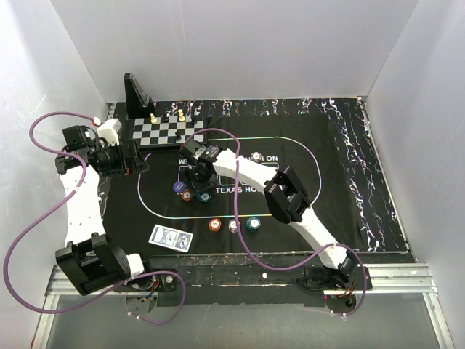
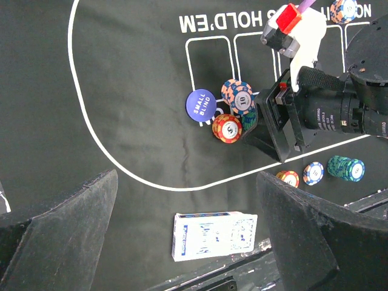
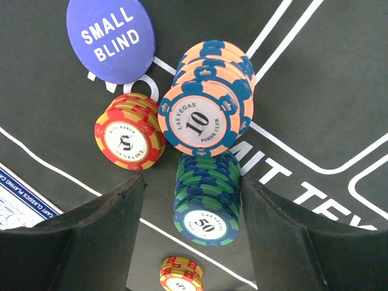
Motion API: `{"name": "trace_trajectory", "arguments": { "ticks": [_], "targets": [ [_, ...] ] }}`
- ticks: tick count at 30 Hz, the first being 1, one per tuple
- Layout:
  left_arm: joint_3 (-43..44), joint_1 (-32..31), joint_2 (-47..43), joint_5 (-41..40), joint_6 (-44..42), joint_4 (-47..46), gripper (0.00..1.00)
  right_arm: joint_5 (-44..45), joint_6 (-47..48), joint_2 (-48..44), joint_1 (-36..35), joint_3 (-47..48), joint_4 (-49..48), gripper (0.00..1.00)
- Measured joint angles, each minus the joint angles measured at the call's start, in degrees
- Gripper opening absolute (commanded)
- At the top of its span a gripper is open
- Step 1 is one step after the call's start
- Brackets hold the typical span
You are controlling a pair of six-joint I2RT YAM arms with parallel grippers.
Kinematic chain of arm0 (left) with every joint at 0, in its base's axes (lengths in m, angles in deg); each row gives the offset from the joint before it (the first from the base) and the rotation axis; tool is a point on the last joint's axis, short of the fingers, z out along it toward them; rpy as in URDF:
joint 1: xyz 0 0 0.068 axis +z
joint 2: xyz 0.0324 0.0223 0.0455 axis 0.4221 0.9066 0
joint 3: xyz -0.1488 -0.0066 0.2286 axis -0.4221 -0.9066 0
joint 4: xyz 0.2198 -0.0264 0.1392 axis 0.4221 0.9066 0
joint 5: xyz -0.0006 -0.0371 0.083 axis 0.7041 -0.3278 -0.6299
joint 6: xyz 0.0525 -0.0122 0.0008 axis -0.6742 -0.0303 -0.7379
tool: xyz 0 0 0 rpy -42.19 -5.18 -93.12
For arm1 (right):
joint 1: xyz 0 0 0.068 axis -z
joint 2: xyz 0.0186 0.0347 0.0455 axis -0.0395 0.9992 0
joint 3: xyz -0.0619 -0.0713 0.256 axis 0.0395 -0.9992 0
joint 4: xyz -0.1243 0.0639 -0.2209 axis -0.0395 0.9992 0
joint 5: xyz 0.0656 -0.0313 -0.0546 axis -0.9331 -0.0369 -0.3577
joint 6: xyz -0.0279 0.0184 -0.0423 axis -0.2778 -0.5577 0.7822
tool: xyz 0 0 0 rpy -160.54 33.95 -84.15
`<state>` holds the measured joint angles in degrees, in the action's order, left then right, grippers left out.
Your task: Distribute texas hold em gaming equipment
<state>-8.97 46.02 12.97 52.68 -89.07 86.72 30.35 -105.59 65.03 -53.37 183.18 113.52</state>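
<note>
Reckoning it partway: chip stacks (image 3: 203, 121) cluster beside the Small Blind disc (image 3: 111, 39); the card deck (image 2: 213, 235) near it looks undealt; right fingers (image 3: 291, 242) parted astride the green 50 stack (image 3: 206, 206), gripping nothing; left fingers (image 2: 60, 230) wide, empty.

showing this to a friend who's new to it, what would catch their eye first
The right claw, open, straddles a green chip stack in a tight cluster with an orange-and-blue stack, a red-and-yellow stack and the blue small blind disc, left of centre on the mat. Next come the chessboard at the back left and the blue card deck at the mat's near edge.
</note>
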Motion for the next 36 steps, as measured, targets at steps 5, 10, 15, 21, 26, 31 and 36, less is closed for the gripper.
{"name": "trace_trajectory", "arguments": {
  "ticks": [5, 10, 15, 21, 26, 31, 36],
  "targets": [
    [0.00, 0.00, 0.00, 0.02, 0.02, 0.02, 1.00, 0.22, 0.48, -0.02, -0.35, 0.24, 0.02, 0.74],
    [0.00, 0.00, 0.00, 0.02, 0.00, 0.11, 1.00, 1.99, 0.85, -0.83, -0.35, 0.26, 1.22, 0.75],
    [0.00, 0.00, -0.17, 0.02, 0.00, 0.35, 1.00, 5.01, 1.68, -6.86, -0.26, -1.11, 2.86, 0.82],
    [0.24, 0.00, -0.52, 0.15, -0.02, 1.11, 1.00, 7.34, 1.70, -28.41, -0.26, -19.06, -0.66, 0.89],
    [0.26, 0.00, -0.70, 0.55, -0.02, 1.22, 1.00, 8.85, 0.20, -42.34, -0.26, -36.92, -2.99, 0.91],
    [0.24, 0.00, -0.83, 0.68, 0.00, 1.27, 1.00, 9.09, -1.18, -43.91, -0.39, -48.65, -3.76, 0.91],
    [0.24, 0.00, -1.16, 0.70, 0.00, 1.27, 1.00, 10.23, -2.34, -43.95, -1.42, -53.31, -3.61, 0.91]
  ]
}}
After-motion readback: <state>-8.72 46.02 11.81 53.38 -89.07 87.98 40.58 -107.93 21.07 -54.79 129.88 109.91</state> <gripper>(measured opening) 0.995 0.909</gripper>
